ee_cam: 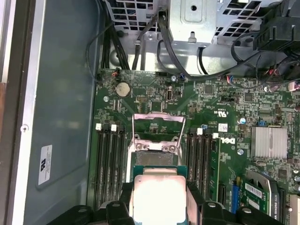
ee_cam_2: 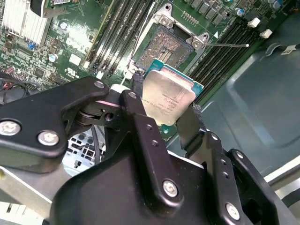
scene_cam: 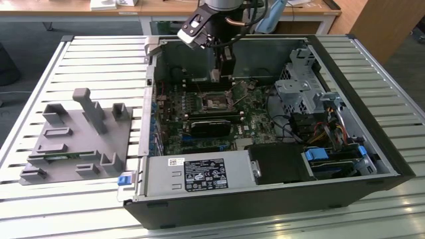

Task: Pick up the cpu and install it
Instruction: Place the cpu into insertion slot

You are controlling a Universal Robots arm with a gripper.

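Silver-grey top and teal-green rim on the cpu (ee_cam_2: 168,101). Matte black on the tool (ee_cam_2: 164,111). Deep green with fine pale tracing across the motherboard (ee_cam: 225,103). Plain mid-grey on the tray (scene_cam: 79,149). White with dark parallel stripes along the table (scene_cam: 86,55). Black on the case (scene_cam: 265,209), bright blue on its tab (scene_cam: 125,180).

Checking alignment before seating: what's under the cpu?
The cpu, held in the gripper, hangs above the motherboard; the open socket shows just past its edge. Whatever lies directly beneath the chip is covered.
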